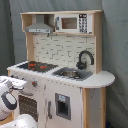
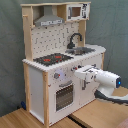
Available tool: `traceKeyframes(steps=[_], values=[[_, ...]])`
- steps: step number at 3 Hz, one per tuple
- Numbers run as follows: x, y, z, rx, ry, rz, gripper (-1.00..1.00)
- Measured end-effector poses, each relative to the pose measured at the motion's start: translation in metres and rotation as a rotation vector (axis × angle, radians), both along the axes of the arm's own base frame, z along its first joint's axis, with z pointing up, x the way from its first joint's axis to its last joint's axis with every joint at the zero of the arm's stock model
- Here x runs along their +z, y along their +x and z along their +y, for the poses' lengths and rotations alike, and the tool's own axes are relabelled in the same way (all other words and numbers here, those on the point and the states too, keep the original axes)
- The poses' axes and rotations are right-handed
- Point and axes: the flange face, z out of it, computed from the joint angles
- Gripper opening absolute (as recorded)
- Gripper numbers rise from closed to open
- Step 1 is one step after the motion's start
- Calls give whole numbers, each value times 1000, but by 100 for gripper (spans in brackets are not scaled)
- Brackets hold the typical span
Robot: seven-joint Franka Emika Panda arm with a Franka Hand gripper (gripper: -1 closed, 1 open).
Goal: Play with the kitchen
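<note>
The kitchen point(image 2: 60, 60), no readable writing, white arm's fingers point(image 2: 79, 79) against its front panel, spread cannot be told

Grey curtain point(image 2: 112, 27) bkgd; wood floor point(image 2: 20, 119).

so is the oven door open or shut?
Shut: the oven door sits flush with the kitchen front in the second exterior view, no gap showing.

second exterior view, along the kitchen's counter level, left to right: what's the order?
Stovetop → sink with the faucet behind it → rounded end of the counter. Lower and in front, the gripper sits by the knobs, with the arm trailing off to the second exterior view's right.
</note>
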Motion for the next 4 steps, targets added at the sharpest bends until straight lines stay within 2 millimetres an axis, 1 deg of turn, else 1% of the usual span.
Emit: traceKeyframes(steps=[1, 2, 3, 4], values=[[-33, 21, -20, -63, -8, 51, 100], [-37, 42, -36, -124, -97, 47, 100], [-45, 72, -57, -222, -135, 97, 100], [-40, 74, -47, -204, -116, 102, 100]])
